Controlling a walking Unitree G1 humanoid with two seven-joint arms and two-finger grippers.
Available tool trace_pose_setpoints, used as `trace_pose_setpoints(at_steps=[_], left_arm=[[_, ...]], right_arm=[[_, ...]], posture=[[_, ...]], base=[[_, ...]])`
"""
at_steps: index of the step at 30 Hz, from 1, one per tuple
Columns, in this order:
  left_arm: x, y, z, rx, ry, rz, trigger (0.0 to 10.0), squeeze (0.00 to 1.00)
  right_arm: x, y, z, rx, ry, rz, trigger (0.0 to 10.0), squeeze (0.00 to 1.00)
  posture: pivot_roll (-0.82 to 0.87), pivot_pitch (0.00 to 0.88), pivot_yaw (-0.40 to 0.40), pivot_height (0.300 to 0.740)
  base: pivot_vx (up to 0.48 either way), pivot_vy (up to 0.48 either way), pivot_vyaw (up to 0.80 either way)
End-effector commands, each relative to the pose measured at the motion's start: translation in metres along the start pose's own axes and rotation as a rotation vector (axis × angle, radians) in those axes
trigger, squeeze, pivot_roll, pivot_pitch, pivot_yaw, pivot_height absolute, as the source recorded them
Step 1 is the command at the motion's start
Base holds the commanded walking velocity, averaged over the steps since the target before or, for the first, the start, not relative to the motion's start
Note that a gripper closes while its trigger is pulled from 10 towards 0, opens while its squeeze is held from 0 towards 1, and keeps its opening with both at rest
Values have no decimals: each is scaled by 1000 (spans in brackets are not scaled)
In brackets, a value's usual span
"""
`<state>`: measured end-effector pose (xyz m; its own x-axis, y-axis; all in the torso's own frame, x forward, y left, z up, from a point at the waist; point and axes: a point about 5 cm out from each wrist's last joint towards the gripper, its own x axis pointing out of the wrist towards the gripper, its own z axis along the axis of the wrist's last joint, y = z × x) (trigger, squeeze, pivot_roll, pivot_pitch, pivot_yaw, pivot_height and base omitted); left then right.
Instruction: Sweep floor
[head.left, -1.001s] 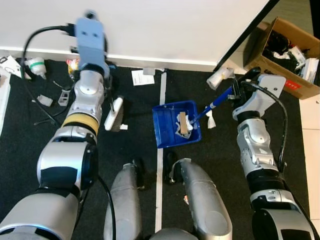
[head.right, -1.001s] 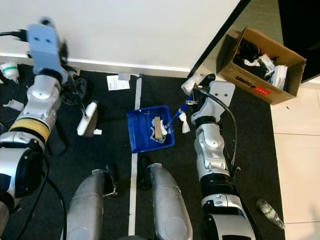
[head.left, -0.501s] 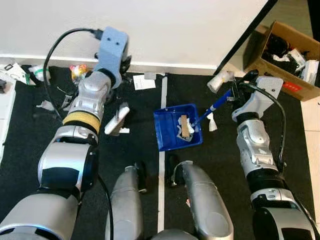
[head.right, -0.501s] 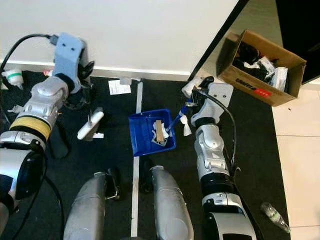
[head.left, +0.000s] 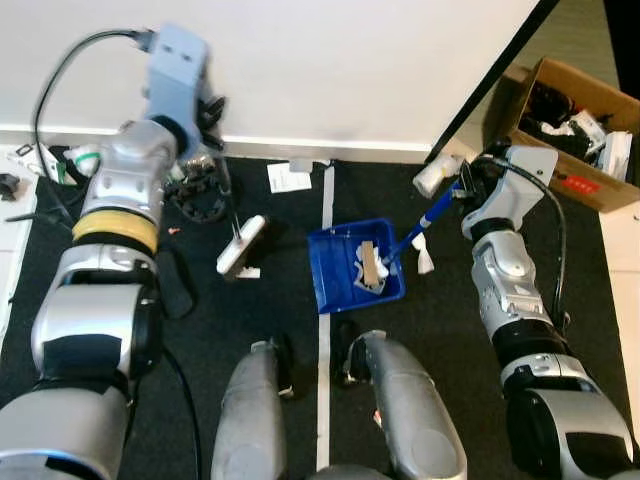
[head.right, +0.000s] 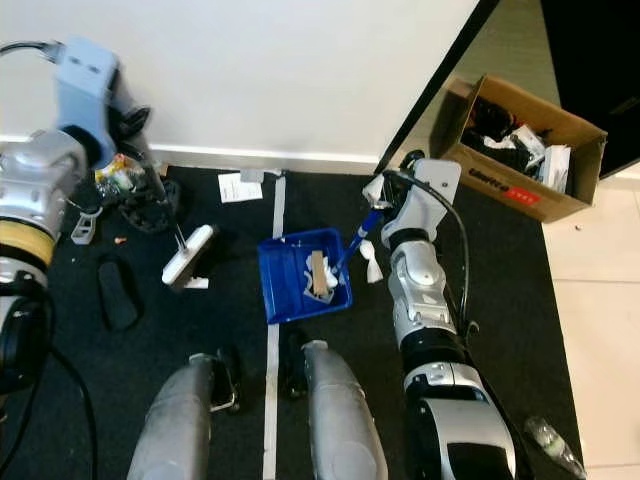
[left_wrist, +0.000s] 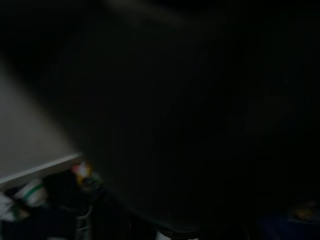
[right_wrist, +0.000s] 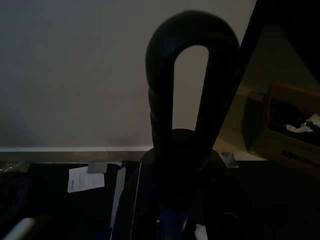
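Left gripper (head.right: 140, 150) grips the brush (head.right: 188, 256) shaft, head resting on the floor (head.right: 100, 380) beside a paper scrap (head.right: 197, 283). Litter (head.right: 115, 175) near the wall remains unswept. Dustpan (head.right: 300, 275) already contains debris; right gripper (head.right: 385, 200) jaws are clamped on its handle. Progress: partial.

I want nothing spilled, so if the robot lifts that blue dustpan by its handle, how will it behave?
The blue dustpan looks like thin plastic, so probably light and stiff. Its scraps lie loose inside, so tilting it may spill them. Held by the long handle alone, it could tip.
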<state>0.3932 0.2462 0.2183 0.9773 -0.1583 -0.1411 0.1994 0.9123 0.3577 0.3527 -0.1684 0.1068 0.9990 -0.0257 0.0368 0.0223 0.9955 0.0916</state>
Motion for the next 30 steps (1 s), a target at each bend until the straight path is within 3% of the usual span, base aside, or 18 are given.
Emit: trace_pose_setpoints(at_steps=[1,10,11,13,14,16,17,18,19,21,22,24,27,30], left_arm=[[-11,17,-8,86,49,61,10000,0],[-21,17,-27,115,55,122,10000,0],[-26,11,-44,116,65,136,10000,0],[-26,11,-44,116,65,136,10000,0],[-29,1,-61,70,58,155,10000,0],[-31,-32,-88,-151,-21,223,10000,0],[-31,-32,-88,-151,-21,223,10000,0],[-30,-48,-98,-196,3,226,10000,0],[-30,-48,-98,-196,3,226,10000,0],[-29,-71,-114,-212,88,217,10000,0],[-29,-71,-114,-212,88,217,10000,0],[-28,-84,-120,-255,123,302,10000,0],[-21,-98,-112,-371,108,386,10000,0],[-17,-102,-108,-406,97,390,10000,0]], right_arm=[[-15,-4,-36,25,165,-5,10000,0],[-15,-8,-38,36,171,-17,10000,0],[-16,-12,-40,40,182,-21,10000,0],[-16,-12,-40,40,182,-21,10000,0],[-18,-17,-43,39,196,-27,10000,0],[-23,-25,-49,32,218,-41,10000,0],[-23,-25,-49,32,218,-41,10000,0],[-25,-26,-51,29,225,-45,10000,0],[-25,-26,-51,29,225,-45,10000,0],[-27,-27,-53,27,231,-47,10000,0],[-27,-27,-53,27,231,-47,10000,0],[-28,-27,-55,24,231,-47,10000,0],[-29,-27,-56,23,231,-44,10000,0],[-29,-27,-56,23,232,-44,10000,0]], posture=[[38,213,-33,740],[53,159,-32,740],[58,144,-29,740],[58,144,-29,740],[62,133,-30,740],[62,120,-33,740],[62,120,-33,740],[59,121,-32,740],[59,121,-32,740],[53,121,-26,740],[53,121,-26,740],[40,127,-23,740],[33,134,-24,740],[32,134,-25,740]], base=[[0,0,0],[0,0,0],[0,0,0],[0,0,0],[0,0,0],[0,0,0],[0,0,0],[0,0,0],[0,0,0],[0,0,0],[0,0,0],[0,0,0],[0,0,0],[0,0,0]])
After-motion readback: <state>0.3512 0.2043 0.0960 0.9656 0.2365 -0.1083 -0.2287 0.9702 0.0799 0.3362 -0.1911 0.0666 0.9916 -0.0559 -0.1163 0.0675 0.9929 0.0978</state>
